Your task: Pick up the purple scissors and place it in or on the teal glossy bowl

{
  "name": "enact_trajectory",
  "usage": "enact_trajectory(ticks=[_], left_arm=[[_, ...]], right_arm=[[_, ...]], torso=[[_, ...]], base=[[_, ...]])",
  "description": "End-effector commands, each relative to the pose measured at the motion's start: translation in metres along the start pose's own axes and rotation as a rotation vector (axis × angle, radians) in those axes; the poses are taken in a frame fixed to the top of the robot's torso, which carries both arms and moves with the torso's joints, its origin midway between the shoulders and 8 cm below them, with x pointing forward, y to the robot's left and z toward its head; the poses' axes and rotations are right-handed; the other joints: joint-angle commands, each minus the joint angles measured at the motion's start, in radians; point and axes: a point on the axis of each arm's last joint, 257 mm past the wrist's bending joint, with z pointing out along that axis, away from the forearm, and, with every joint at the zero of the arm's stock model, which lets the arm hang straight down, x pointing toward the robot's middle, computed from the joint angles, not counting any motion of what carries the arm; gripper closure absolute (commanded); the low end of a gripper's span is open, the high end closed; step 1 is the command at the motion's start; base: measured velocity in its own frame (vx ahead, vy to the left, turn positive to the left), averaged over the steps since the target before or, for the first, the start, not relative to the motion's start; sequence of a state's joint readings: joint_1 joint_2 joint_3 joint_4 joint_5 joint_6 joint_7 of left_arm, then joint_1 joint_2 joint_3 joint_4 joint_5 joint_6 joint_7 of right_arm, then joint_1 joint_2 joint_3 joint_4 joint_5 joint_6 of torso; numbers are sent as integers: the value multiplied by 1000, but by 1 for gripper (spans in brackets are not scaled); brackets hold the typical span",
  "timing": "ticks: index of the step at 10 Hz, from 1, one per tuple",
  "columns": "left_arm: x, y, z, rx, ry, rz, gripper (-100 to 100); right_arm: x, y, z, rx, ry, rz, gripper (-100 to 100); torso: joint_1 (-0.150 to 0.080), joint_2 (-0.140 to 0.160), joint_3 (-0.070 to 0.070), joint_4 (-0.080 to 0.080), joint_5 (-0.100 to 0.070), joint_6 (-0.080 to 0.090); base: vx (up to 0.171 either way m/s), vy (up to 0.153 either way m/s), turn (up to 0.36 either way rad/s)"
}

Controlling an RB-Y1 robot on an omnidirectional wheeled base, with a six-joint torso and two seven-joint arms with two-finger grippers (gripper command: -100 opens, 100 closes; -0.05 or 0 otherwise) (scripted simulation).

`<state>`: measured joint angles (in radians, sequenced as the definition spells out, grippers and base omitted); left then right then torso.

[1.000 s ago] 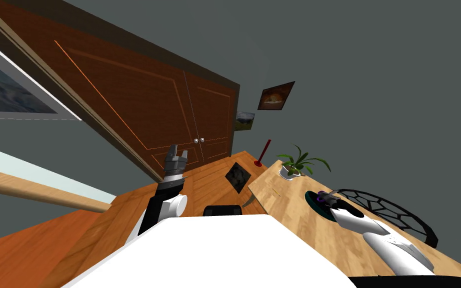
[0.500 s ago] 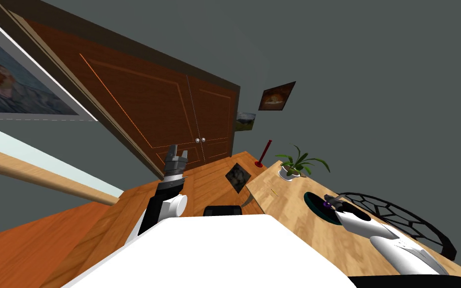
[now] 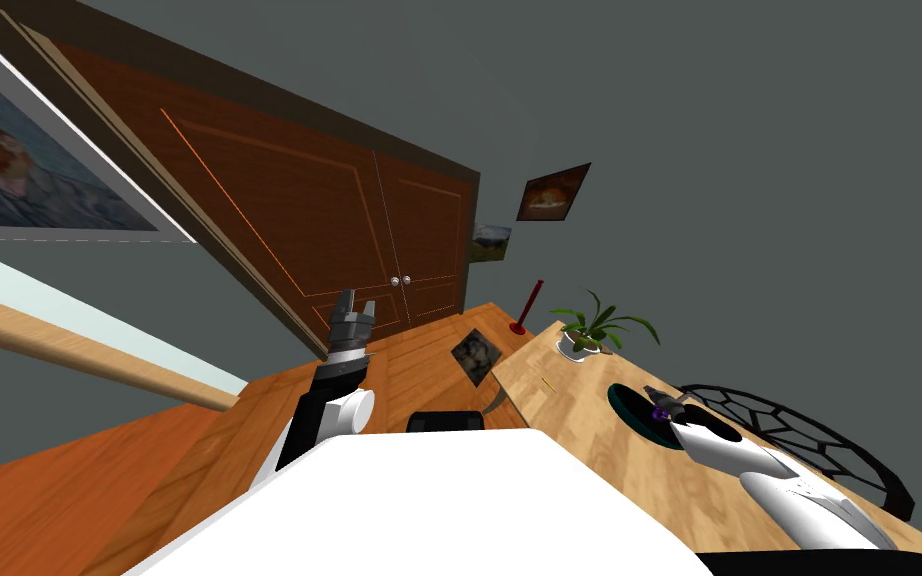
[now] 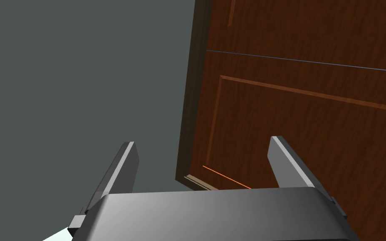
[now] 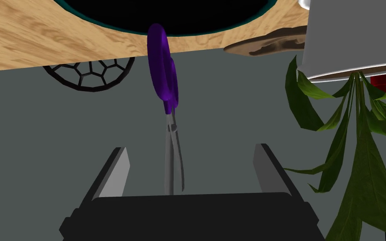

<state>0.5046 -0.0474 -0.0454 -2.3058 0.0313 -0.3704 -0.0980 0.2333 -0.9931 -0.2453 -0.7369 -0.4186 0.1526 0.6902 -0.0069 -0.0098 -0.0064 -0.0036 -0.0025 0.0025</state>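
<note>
The purple scissors [image 5: 163,71] hang with their grey blades between my right gripper's [image 5: 191,148] spread fingers, neither finger touching them. Their purple handles point at the teal bowl [image 5: 196,16], whose inside is dark, and reach its rim. From the head view, the bowl [image 3: 632,405] sits on the wooden table [image 3: 589,440] to my right, with the right gripper [image 3: 665,399] and a spot of purple scissors [image 3: 660,411] over it. My left gripper [image 3: 356,303] is raised in front of the brown doors, its fingers [image 4: 123,167] open and holding nothing.
A potted plant [image 3: 592,332] stands on the table beyond the bowl, close to the right hand [image 5: 355,138]. A black wire mesh dish [image 3: 789,432] lies beside the bowl. A red vase [image 3: 529,305] stands on the floor near brown double doors [image 3: 349,230].
My right gripper's fingers have spread apart and let go of the scissors' blades. The head view shifted slightly at first; the left arm stayed still.
</note>
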Motion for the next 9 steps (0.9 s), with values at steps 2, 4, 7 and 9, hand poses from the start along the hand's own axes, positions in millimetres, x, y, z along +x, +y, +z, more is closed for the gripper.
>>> enact_trajectory(ticks=[2, 4, 7, 9], left_arm=[[0, 0, 0, 0, 0, 0, 0], [0, 0, 0, 0, 0, 0, 0], [0, 0, 0, 0, 0, 0, 0], [0, 0, 0, 0, 0, 0, 0]], right_arm=[[-23, 4, -2, 1, -8, 5, -100], [-44, 10, -4, -1, -14, 9, -100], [-64, 17, -7, -5, -17, 12, -100], [-62, 15, -8, -4, -17, 11, 0]], torso=[[1, 1, 1, 0, 0, 0], [2, 3, 2, 1, 1, 0], [2, 3, 2, 1, 1, 0], [1, 2, 1, 0, 0, 0]], base=[[-32, 23, 7], [-53, 31, 4], [-43, 25, 5], [-9, 6, -1]])
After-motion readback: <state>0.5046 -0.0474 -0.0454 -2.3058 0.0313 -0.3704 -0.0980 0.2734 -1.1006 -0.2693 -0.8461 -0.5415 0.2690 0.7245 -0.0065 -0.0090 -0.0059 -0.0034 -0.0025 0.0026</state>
